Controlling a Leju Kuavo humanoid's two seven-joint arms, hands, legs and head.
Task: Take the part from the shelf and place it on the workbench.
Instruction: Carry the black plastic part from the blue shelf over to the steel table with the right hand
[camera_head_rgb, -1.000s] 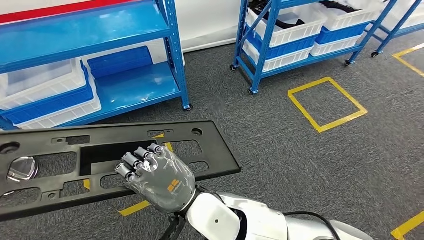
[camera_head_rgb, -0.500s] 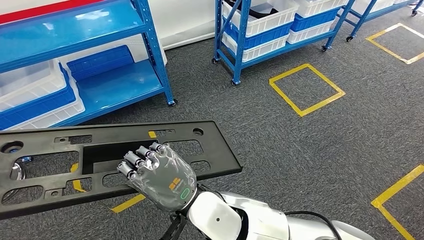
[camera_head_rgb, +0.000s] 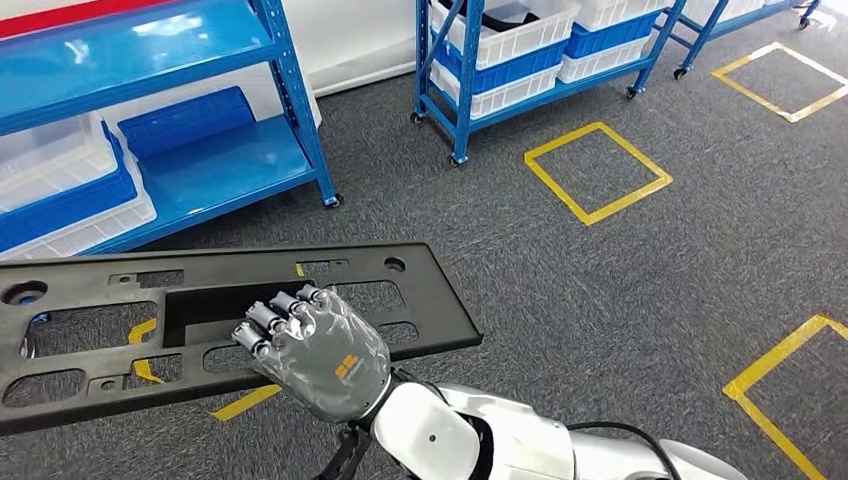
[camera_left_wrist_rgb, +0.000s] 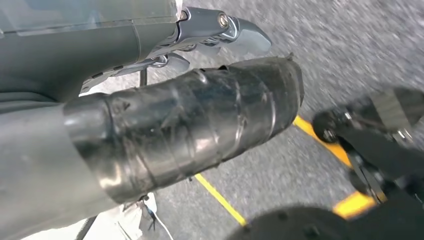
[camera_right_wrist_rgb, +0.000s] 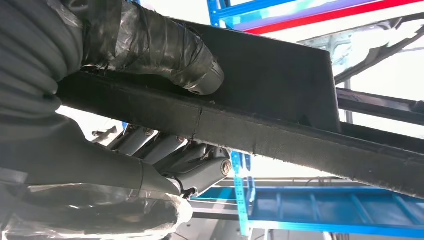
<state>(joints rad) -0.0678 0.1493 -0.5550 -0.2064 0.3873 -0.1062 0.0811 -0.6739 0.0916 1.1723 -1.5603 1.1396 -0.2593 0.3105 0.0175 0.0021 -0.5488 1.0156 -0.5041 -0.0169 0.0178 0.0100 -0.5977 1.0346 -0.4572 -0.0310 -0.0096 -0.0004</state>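
Head view: long black plastic panel (camera_head_rgb: 200, 310) with cut-out openings, carried level above the grey carpet floor (camera_head_rgb: 620, 290), across the lower left of the view, clear of the shelving.
Right hand (camera_head_rgb: 320, 352): grey palm cover lying on the panel's near edge, fingers (camera_head_rgb: 272, 318) curled over the top face. Right wrist view: thumb (camera_right_wrist_rgb: 165, 47) on one face of the panel's edge (camera_right_wrist_rgb: 260, 135), fingers (camera_right_wrist_rgb: 165, 150) on the opposite face; the hand grips the part.
Left hand (camera_left_wrist_rgb: 165, 120): left wrist view gives a taped thumb and metal fingers over carpet, no part visible between them; it grips nothing.
Surroundings: blue shelf rack (camera_head_rgb: 180, 110) beyond the panel's far edge, holding white and blue bins (camera_head_rgb: 60, 190); second blue rack (camera_head_rgb: 530, 60) with white bins further off; yellow tape square (camera_head_rgb: 597, 170) and other yellow floor markings (camera_head_rgb: 770, 390) on the carpet.
Step in hand, as judged: part off the shelf, transport under way; no counter in sight.
Next move calls for: turning toward the counter, keeping the panel level and its long ends clear of the rack uprights, then lowering it flat before releasing the grip
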